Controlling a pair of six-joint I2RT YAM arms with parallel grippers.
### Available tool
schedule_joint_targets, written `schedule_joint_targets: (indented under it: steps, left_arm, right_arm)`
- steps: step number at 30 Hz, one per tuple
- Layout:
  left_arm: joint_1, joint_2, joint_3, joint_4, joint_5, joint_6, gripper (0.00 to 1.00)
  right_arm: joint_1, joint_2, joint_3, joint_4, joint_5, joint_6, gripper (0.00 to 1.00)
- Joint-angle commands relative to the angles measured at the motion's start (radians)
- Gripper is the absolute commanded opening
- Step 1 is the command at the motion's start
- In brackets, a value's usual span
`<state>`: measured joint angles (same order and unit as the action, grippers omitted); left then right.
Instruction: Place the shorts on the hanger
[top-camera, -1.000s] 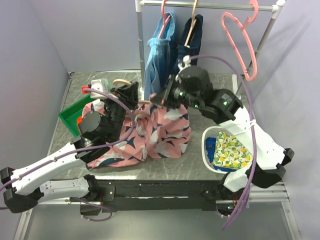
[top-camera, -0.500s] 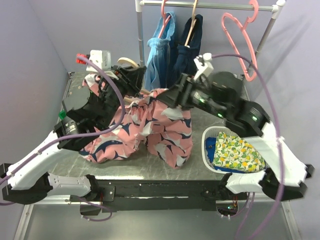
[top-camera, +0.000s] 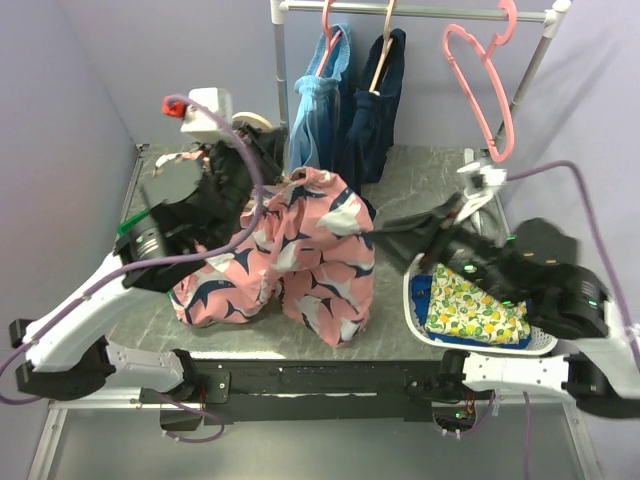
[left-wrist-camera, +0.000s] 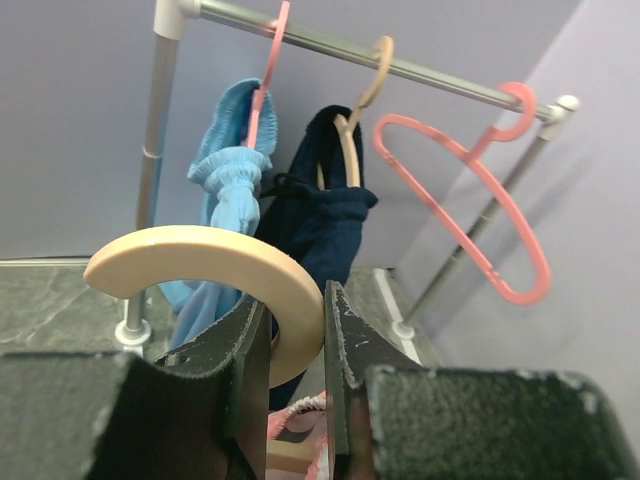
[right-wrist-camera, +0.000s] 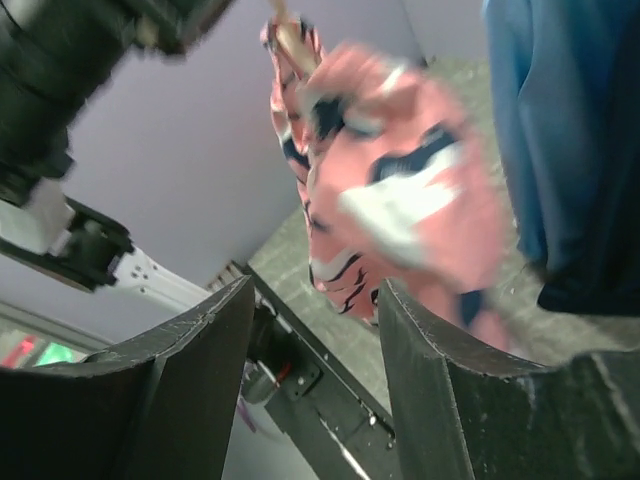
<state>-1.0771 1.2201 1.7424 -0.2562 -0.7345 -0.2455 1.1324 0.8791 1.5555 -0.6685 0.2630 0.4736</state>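
Observation:
The pink shorts (top-camera: 315, 250) with navy and white shapes hang off the beige hanger (top-camera: 258, 121), their lower part draping to the table. My left gripper (top-camera: 268, 150) is raised at the back left, shut on the hanger's curved hook (left-wrist-camera: 215, 262), which sits pinched between its pads (left-wrist-camera: 295, 340). A bit of the shorts' waistband (left-wrist-camera: 295, 412) shows below the jaws. My right gripper (top-camera: 385, 223) stands open to the right of the shorts, apart from them. In the right wrist view the shorts (right-wrist-camera: 400, 200) are blurred beyond the empty open gripper (right-wrist-camera: 315, 330).
A clothes rail (top-camera: 430, 12) at the back carries a light-blue garment (top-camera: 315, 100), a navy garment (top-camera: 375, 110) and a bare pink hanger (top-camera: 485, 85). A white basket (top-camera: 412, 285) with a lemon-print cloth (top-camera: 470, 300) sits front right. A green bin (top-camera: 130, 228) is at the left.
My right gripper opened, let go of the shorts and pulled back to the right. The left arm lifted the hanger, and the shorts now hang from it.

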Motion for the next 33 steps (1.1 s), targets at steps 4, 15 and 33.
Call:
schedule_joint_targets:
  steps: [4,15,33]
  left_arm:
    - [-0.004,0.076,0.101,0.038,-0.109,0.037,0.01]
    - [-0.004,0.122,0.164,0.024,-0.149,0.014,0.01]
    - [-0.06,0.214,0.292,0.089,-0.143,0.058,0.01]
  right_arm:
    - [0.273,0.161,-0.159,0.153,0.416,0.06,0.63]
    - [0.254,0.305,-0.264,0.277,0.607,0.295,0.76]
    - [0.273,0.5,-0.241,0.621,0.348,0.1,0.0]
